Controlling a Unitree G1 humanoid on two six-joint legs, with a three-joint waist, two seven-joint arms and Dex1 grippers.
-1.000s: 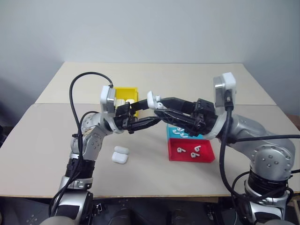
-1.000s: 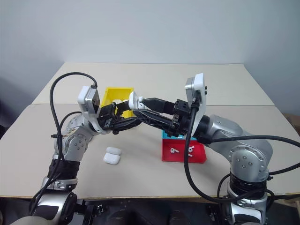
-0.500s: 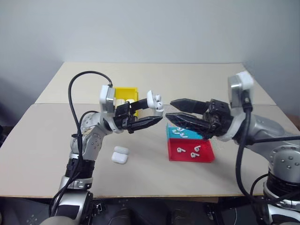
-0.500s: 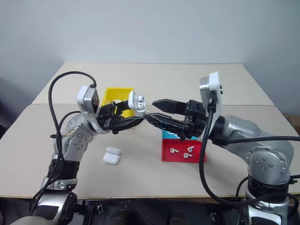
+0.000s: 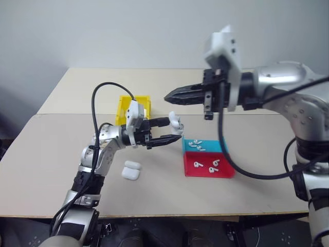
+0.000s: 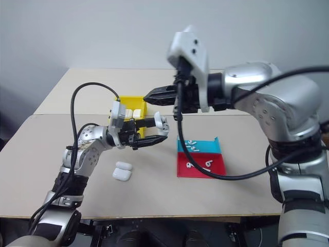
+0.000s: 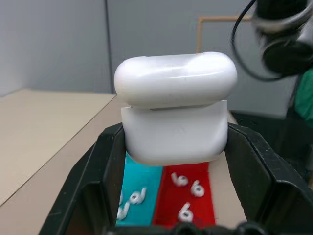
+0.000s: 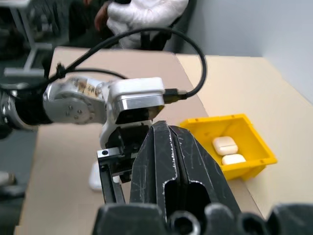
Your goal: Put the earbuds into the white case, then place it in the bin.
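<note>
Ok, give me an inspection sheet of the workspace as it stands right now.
Surface: beige table.
Job's things: white case in the left gripper, lid open; earbuds in the red and cyan tray; yellow bin holds two cases.
Clutter: one open spare case on the table.
Grippers: left gripper shut on the case; right gripper shut, empty, above it.
Cables: black cable loops over each arm.
Surroundings: grey wall; a seated person.
</note>
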